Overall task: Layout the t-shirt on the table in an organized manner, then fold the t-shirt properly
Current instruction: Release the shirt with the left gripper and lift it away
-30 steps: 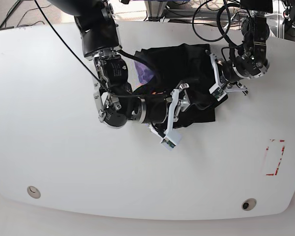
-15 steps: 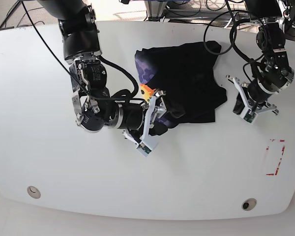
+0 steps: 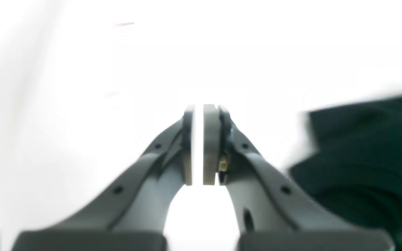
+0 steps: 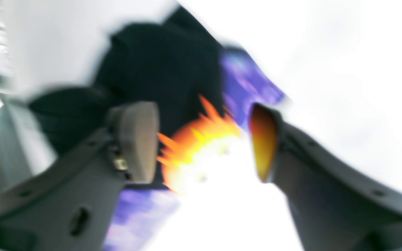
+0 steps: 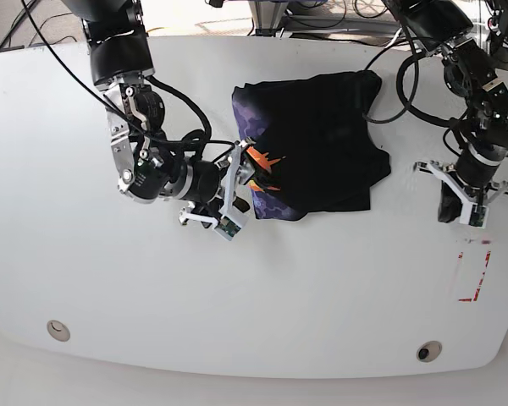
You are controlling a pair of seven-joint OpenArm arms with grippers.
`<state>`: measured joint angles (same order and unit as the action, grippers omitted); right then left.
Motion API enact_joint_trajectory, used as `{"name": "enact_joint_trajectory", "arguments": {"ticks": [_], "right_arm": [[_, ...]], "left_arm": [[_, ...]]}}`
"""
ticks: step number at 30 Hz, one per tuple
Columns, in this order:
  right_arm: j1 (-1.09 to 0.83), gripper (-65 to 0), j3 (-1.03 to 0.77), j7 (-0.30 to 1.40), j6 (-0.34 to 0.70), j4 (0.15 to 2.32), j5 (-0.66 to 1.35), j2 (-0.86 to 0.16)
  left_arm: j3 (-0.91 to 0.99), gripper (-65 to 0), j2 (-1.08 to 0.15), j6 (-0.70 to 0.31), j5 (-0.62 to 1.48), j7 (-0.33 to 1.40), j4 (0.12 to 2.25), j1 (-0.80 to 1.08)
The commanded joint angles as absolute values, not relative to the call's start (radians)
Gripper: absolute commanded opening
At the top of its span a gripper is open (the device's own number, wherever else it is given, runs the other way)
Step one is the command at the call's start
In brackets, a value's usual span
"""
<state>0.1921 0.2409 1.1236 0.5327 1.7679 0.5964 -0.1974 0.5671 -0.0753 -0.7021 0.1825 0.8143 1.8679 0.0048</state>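
Observation:
The black t-shirt (image 5: pixel 317 139) lies crumpled at the back middle of the white table (image 5: pixel 110 279), with a purple and orange print (image 5: pixel 261 167) showing along its left edge. My right gripper (image 5: pixel 244 173) is at that edge. In the right wrist view it (image 4: pixel 197 108) is open, with the orange print (image 4: pixel 201 139) lying between its fingers (image 4: pixel 138 139), and the picture is blurred. My left gripper (image 5: pixel 461 207) hovers over bare table to the right of the shirt. In the left wrist view it (image 3: pixel 198 108) is shut on nothing, with the t-shirt (image 3: pixel 361 157) off to its side.
A red dashed rectangle mark (image 5: pixel 472 271) sits near the table's right edge, just below the left gripper. Two small round holes (image 5: pixel 57 330) (image 5: pixel 428 351) lie near the front edge. Cables hang behind the table's back edge.
The left gripper has drawn away from the shirt's right edge, down and to the right. The right arm has pulled back left from the shirt's front to its left edge, and the print now shows.

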Motion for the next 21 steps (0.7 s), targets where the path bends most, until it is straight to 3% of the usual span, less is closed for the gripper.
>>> {"name": "enact_joint_trajectory", "arguments": {"ticks": [1, 4, 12, 21], "right_arm": [[0.214, -31.2, 0.239, 1.072, 0.567, 1.787, 0.567, -0.191], [0.222, -29.5, 0.239, 1.070, 0.595, 1.778, 0.512, -0.182], [0.308, -16.5, 0.282, 1.059, 0.605, 1.676, 0.377, -0.087], [0.412, -16.5, 0.328, 0.978, 0.607, 1.463, 0.348, 0.002]], "left_arm": [[0.516, -63.2, -0.088, -0.698, 0.189, 0.791, 1.893, 0.056], [0.433, -63.2, -0.091, -0.698, 0.189, 0.791, 1.891, 0.114], [0.348, -63.3, -0.093, -0.698, 0.189, 0.786, 1.894, 0.252], [0.410, -63.3, -0.136, -0.698, 0.189, 0.786, 1.894, 0.374]]}}
